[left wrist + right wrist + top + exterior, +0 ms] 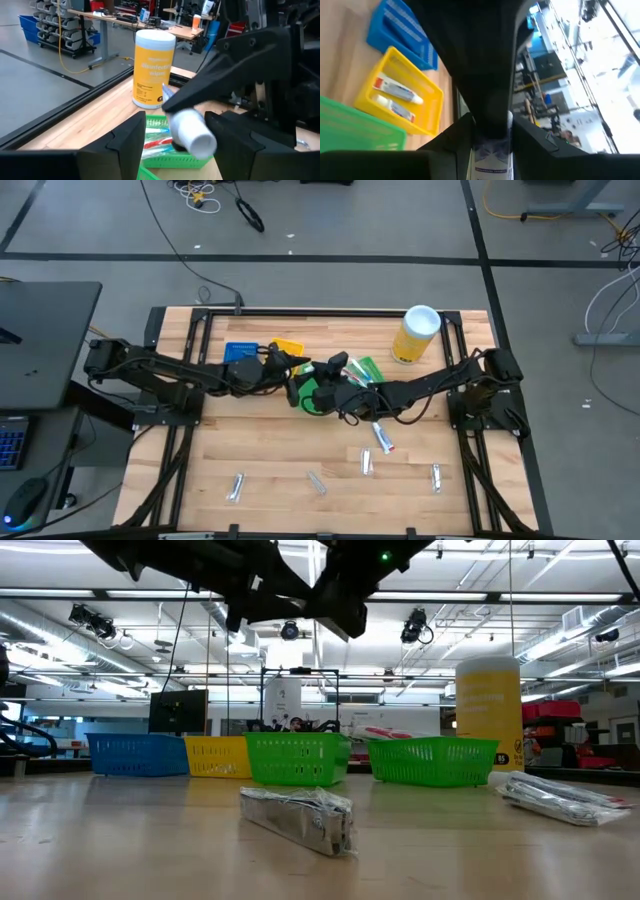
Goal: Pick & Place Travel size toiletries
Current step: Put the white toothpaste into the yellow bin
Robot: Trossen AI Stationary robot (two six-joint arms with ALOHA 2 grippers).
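One white toothpaste tube (492, 150), blue-printed, is clamped in the right fingers (492, 131); left fingers (185, 135) apart.

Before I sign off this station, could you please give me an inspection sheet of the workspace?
Surface: wooden table, nothing spilled.
Job's things: four wrapped items loose, away from the bins; two toothpaste tubes in the yellow bin.
Clutter: yellow canister upright near a corner.
Grippers: right pincer shut on a white tube; left pincer open, fingers either side of that tube.
Cables: loose cables on the floor.
Surroundings: black desk beside the table.
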